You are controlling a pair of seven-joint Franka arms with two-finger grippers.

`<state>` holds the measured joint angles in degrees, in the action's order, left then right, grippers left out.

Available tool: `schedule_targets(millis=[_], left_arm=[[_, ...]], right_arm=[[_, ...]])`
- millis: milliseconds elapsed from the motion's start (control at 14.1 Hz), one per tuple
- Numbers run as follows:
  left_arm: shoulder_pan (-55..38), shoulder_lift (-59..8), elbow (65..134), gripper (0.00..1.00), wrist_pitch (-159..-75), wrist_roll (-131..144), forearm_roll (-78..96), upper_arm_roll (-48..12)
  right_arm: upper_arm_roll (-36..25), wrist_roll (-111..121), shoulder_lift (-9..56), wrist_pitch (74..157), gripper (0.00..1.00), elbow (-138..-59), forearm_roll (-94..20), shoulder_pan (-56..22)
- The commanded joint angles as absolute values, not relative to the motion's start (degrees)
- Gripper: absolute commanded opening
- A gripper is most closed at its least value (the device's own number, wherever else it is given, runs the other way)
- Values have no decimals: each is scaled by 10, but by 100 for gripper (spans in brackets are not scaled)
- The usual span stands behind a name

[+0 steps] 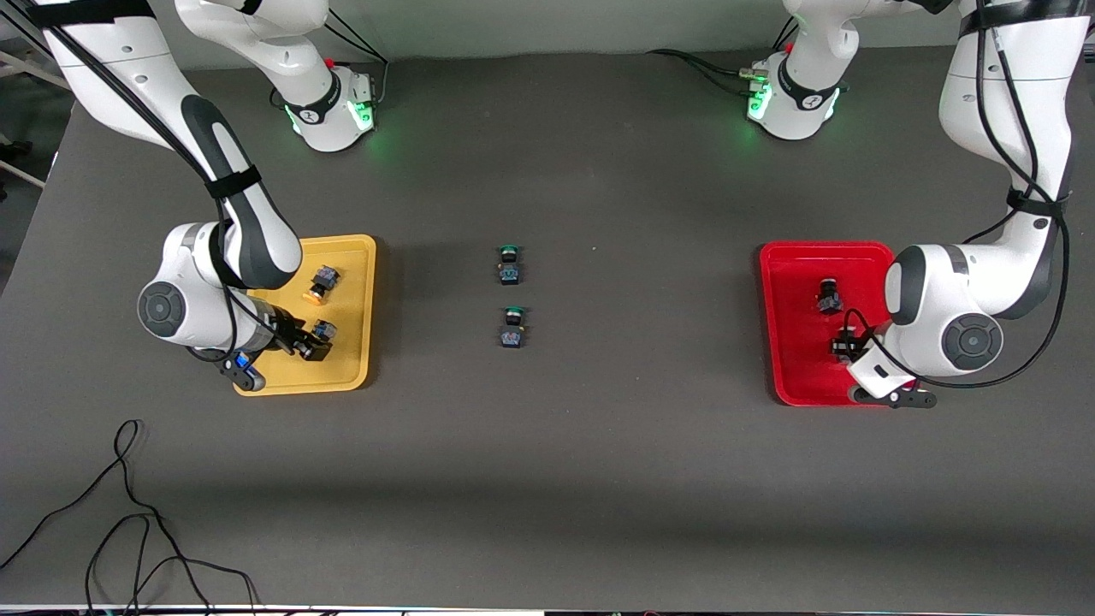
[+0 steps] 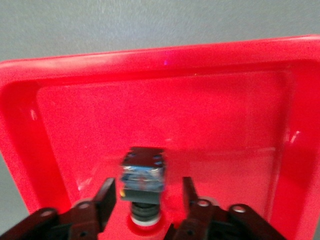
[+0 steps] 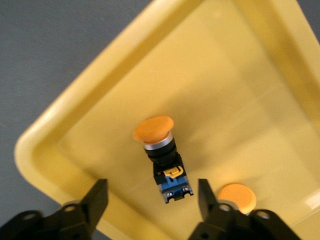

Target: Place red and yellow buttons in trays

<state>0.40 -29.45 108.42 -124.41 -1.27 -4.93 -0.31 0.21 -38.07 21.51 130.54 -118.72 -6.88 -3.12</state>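
The yellow tray (image 1: 355,308) lies at the right arm's end of the table and holds two yellow buttons (image 1: 321,284) (image 1: 323,332). My right gripper (image 1: 308,344) hangs low over this tray, open and empty. In the right wrist view one yellow button (image 3: 164,160) lies on its side just ahead of the right gripper (image 3: 150,200), and a second orange cap (image 3: 237,196) shows beside one finger. The red tray (image 1: 787,342) holds two red buttons (image 1: 827,296) (image 1: 843,345). My left gripper (image 1: 849,349) is open around one red button (image 2: 143,175), which lies on its side on the red tray (image 2: 225,125), untouched.
Two green-capped switches (image 1: 509,263) (image 1: 512,327) lie in the middle of the table between the trays. A black cable (image 1: 128,513) loops on the table nearest the front camera at the right arm's end. Both arm bases stand along the back edge.
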Motion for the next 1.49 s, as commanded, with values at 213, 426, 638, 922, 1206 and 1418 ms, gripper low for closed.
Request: schedule_targets(millis=[213,426,638,922,1206,1418], left_arm=[[-39,-136,1069,100,-1061,29,-49,-11],[-73,-65,1069,100,-993,82,-49,-17],[-74,-7,1078,100,-963,91,-37,-15],[-70,36,1081,100,-970,83,-33,-2],[-9,40,1070,100,-971,34,-33,-15],[79,45,1066,100,-962,33,-32,-103]], right_arm=[[4,-299,71,1254,100,-1183,-80,-36],[4,-202,18,1207,100,-1167,-76,-37],[0,-108,-42,1190,100,-1167,-76,-32],[-1,-102,-132,1101,100,-1167,-40,-30],[-9,-46,-171,1026,100,-1139,-25,-20],[-12,-26,-164,973,100,-1089,-25,-18]])
